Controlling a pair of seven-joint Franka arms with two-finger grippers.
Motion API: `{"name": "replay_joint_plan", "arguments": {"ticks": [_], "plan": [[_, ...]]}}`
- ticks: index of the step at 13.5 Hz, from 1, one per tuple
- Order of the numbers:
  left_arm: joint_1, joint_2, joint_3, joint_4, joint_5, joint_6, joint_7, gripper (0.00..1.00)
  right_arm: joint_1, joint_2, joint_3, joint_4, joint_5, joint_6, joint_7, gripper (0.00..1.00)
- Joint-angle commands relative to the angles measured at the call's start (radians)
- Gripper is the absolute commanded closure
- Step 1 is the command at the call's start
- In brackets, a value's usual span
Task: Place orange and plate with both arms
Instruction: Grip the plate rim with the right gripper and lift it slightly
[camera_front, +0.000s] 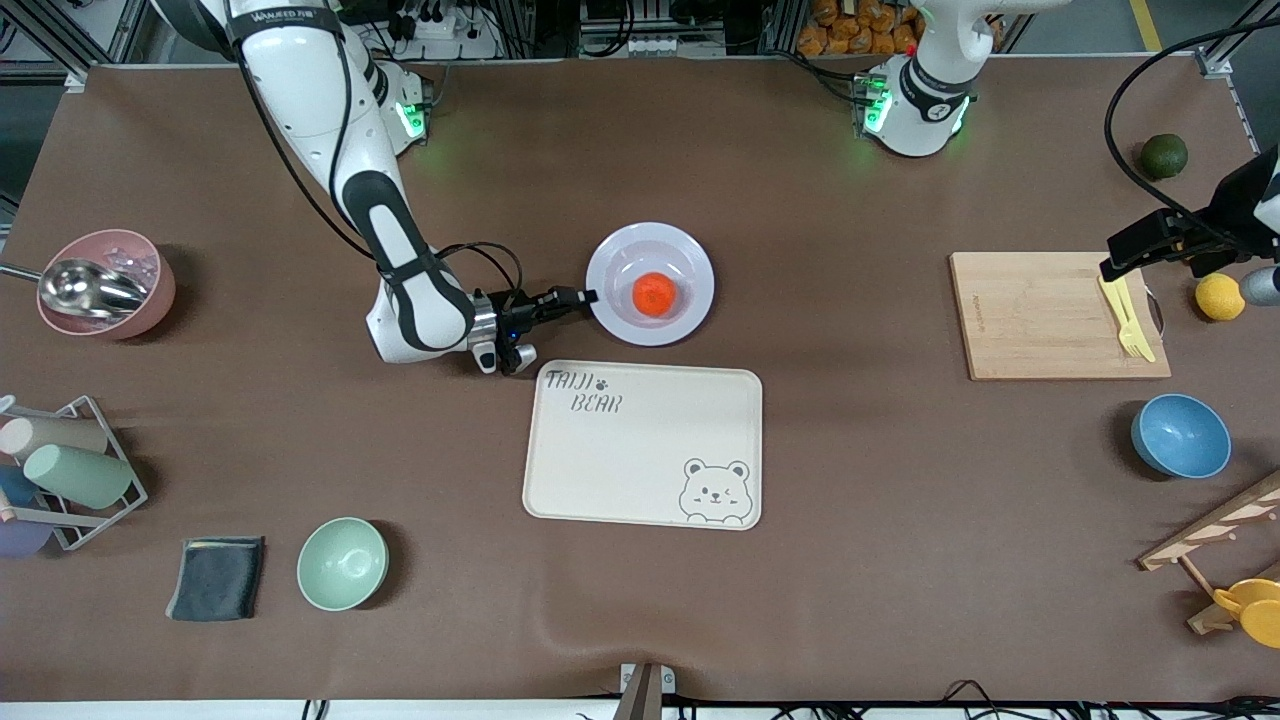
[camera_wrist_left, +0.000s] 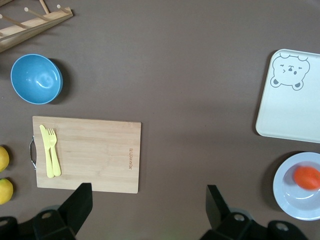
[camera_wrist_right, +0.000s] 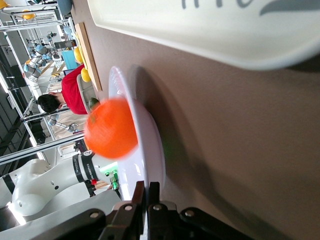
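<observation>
The right gripper (camera_front: 588, 296) is down at table height with its fingers pinched together on the rim of the plate (camera_front: 690, 262), on the edge toward the right arm's end of the table; the right wrist view shows the two fingertips (camera_wrist_right: 148, 192) closed with the thin rim between them. The orange (camera_front: 655, 294) sits loose in the plate's well, just ahead of the fingertips, not touching them. The bear tray (camera_front: 640, 470) lies just beside the gripper, nearer to the front camera than the plate. The left gripper (camera_wrist_left: 147, 200) waits up over the table by the cutting board (camera_wrist_left: 95, 152), fingers wide apart and holding nothing; the plate and orange are well off to its side in its wrist view. Handling call: the plate looks stiff, smooth and likely slippery, and a one-sided rim pinch would let it tilt; the orange is round and free to roll, so any tilt could spill it. The rim is the only real hold; keeping the plate flat, sliding rather than lifting, looks safer. The orange itself looks firm and light, best taken across its middle.
</observation>
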Motion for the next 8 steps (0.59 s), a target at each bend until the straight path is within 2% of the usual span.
{"name": "replay_joint_plan", "arguments": {"ticks": [1,6,8], "plan": [[0.001,-0.031,-0.005,-0.029,-0.002,0.0,0.012,0.0,0.003,-0.022,-0.006,-0.02,0.024,0.002,-0.008,1.0],[-0.003,-0.028,-0.005,-0.034,-0.001,0.006,0.012,0.0,-0.019,-0.065,-0.006,-0.018,0.026,-0.081,-0.001,1.0],[-0.005,-0.025,-0.005,-0.034,0.001,0.006,0.013,0.0,-0.034,-0.07,-0.008,-0.017,0.052,-0.13,0.001,1.0]]}}
